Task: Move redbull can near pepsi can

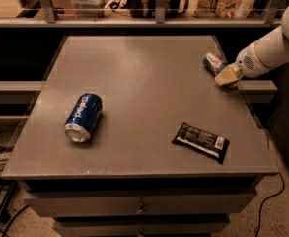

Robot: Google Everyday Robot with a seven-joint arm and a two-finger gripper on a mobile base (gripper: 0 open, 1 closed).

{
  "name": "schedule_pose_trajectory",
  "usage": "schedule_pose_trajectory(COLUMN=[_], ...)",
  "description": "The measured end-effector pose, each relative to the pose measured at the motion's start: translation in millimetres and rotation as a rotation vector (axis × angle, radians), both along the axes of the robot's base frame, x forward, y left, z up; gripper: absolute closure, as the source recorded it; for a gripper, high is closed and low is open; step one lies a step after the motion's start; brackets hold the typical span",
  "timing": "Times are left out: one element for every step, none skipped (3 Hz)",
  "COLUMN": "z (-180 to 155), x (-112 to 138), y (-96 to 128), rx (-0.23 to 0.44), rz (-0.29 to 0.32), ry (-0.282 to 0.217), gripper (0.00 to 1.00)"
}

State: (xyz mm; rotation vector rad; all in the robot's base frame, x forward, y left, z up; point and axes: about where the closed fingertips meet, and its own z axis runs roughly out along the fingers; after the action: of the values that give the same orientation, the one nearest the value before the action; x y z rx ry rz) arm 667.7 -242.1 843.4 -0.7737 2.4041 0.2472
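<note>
My gripper (227,76) sits at the far right edge of the bench (149,68), coming in from the right on my white arm (274,48). Its pale tip points left and slightly down toward the bench top. The redbull can (213,61) is right at that tip, on the side away from my arm. It is tilted rather than upright, showing blue and silver with a bit of red. The can and my gripper look to be in contact, but I cannot tell whether my gripper is closed on the can or only resting against it.

The pepsi can (83,117) lies on its side in the left half of the bench, well apart from the redbull can. Its silver end faces the front edge and its white lettering faces up. A dark snack wrapper (200,141) lies flat near the front right of the bench, in front of the redbull can, touching neither can. Below the bench top, a drawer front (139,204) with a small knob is visible.
</note>
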Motion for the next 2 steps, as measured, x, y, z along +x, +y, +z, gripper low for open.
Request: schedule_pose_trajectory(z=[1.5,2.4], x=[-0.6,-1.1], y=[2.2,3.1], rx=[-0.030,-0.046], rz=[0.005,0.008], ry=[0.001,0.002], gripper=[0.87,1.00])
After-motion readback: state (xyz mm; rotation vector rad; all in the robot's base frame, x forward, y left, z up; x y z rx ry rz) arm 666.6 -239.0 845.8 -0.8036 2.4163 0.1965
